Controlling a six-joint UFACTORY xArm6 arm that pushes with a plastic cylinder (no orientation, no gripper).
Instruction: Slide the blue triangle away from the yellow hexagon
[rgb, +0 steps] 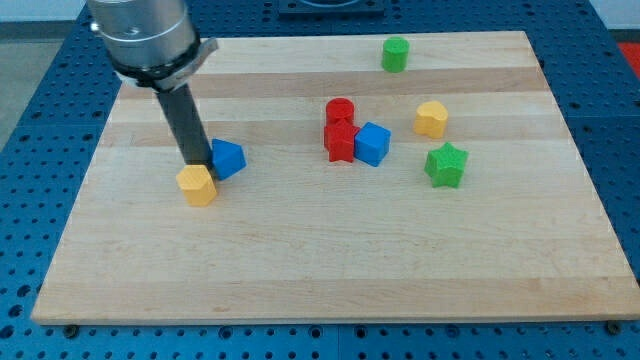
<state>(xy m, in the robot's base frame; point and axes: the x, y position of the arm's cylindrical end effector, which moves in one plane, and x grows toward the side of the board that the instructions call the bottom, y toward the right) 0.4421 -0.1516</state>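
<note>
The blue triangle lies at the view's left of the wooden board. The yellow hexagon sits just below and left of it, nearly touching. My tip stands right beside the blue triangle's left side and just above the yellow hexagon, between the two blocks' upper left. The dark rod rises from there to the arm's grey body at the view's top left.
A red block, a red star-like block and a blue cube cluster at the centre. A second yellow block and a green star lie to the right. A green cylinder stands at the top.
</note>
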